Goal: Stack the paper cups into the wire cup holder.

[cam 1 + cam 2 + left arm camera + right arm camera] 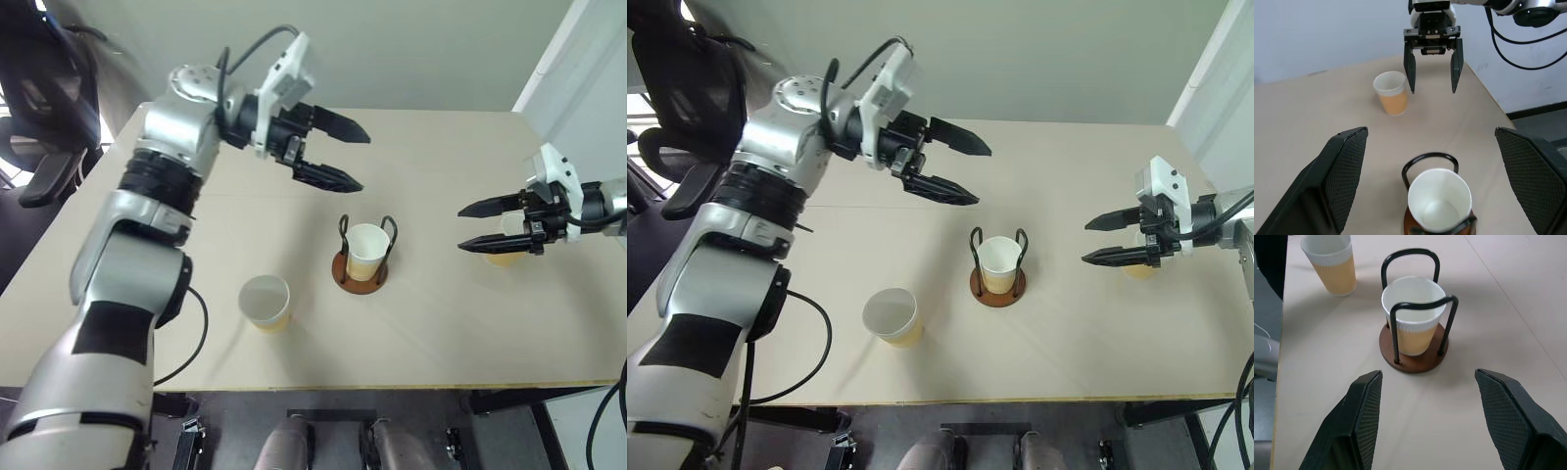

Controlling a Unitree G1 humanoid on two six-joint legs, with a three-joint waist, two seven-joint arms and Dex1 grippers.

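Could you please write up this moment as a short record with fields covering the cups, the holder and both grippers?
holder: wire cup holder, mid-table, upright
cup in holder: one paper cup seated between the wire loops
loose cup, left: paper cup standing upright on the table near its front edge
loose cup, right: paper cup standing by the right gripper
left gripper: open, empty, raised above the holder
right gripper: open, empty, beside the right cup
cups stacked: none of three
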